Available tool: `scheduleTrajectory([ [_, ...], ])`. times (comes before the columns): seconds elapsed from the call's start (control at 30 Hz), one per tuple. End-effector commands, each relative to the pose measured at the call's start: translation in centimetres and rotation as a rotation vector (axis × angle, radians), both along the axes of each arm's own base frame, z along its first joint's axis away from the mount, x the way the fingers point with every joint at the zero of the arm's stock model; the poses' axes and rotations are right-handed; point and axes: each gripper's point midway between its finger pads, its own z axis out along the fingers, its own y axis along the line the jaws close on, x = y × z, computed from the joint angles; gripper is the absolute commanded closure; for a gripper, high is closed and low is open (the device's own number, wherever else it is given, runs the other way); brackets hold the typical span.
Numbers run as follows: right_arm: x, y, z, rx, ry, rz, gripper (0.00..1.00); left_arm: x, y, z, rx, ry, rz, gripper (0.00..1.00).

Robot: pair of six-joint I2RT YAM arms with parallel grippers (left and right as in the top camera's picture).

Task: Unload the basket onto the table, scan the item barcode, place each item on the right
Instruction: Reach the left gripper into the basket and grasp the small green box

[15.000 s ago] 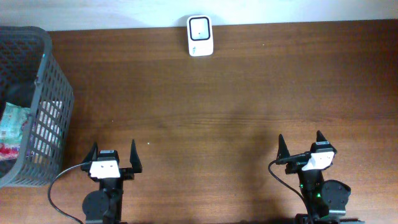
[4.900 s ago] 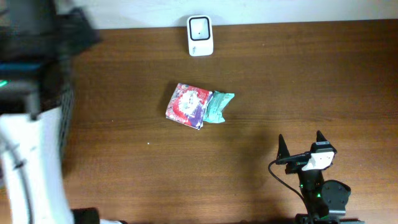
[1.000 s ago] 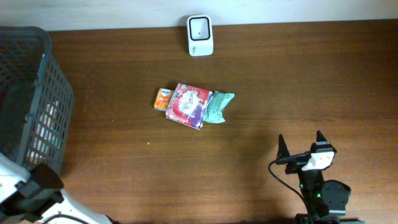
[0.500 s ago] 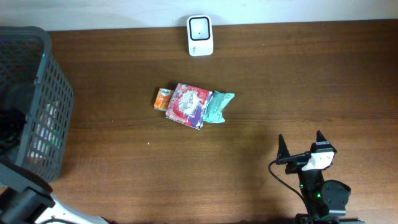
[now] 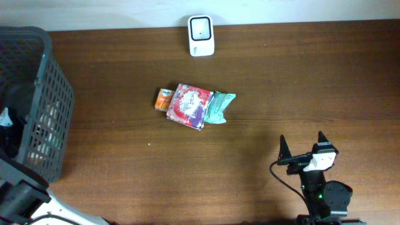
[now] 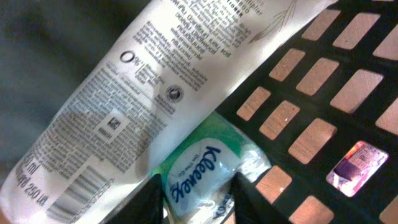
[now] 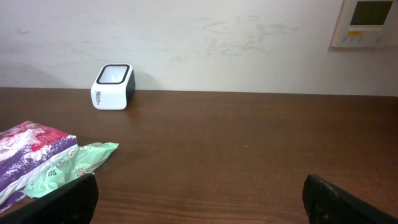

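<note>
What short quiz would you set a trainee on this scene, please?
1. True or false: the scanner stands inside the basket.
2. What sits between the fingers of the left gripper? A) a Kleenex pack B) a banana C) a tin can
3. Leaving the scanner aside, how many items lie out on the table?

Key: 1 false, it stands on the table by the wall; 2 A; 3 three.

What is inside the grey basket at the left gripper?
A white tube with small print and a barcode, and next to it a green tissue pack, clamped by the left gripper. Whatever lies under these two is covered.
</note>
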Motion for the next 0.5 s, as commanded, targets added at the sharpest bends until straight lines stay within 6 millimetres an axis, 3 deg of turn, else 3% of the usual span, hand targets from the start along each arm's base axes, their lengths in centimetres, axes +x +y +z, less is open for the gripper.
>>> scheduleTrajectory([
  [0.0, 0.0, 0.1, -0.3, 0.004, 0.004, 0.000, 0.02, 0.6, -0.5, -0.8, -0.054, -0.029, -0.002, 0.89],
  [0.03, 0.0, 0.1, -0.3, 0.004, 0.004, 0.000, 0.01, 0.8, -0.4, -0.5, -0.050, -0.036, -0.002, 1.00],
  [0.1, 0.0, 0.1, -0.3, 0.005, 0.004, 0.000, 0.01, 1.5, -0.1, 0.8, -0.050, -0.069, 0.000, 1.00],
  [0.17, 0.0, 0.1, -0.3, 0.004, 0.004, 0.000, 0.01, 2.6, 0.6, 4.0, -0.029, -0.124, 0.001, 1.00],
  [0.3, 0.0, 0.1, -0.3, 0.004, 0.004, 0.000, 0.01, 4.3, 2.3, 13.9, 0.116, -0.270, -0.008, 1.00],
  [0.37, 0.0, 0.1, -0.3, 0.004, 0.004, 0.000, 0.01, 4.9, 2.8, 20.8, 0.243, -0.396, 0.019, 1.00],
  [0.43, 0.0, 0.1, -0.3, 0.004, 0.004, 0.000, 0.01, 4.9, 2.7, 26.2, 0.330, -0.500, 0.086, 1.00],
  [0.47, 0.0, 0.1, -0.3, 0.004, 0.004, 0.000, 0.01, 4.7, 2.2, 28.0, 0.352, -0.541, 0.091, 1.00],
])
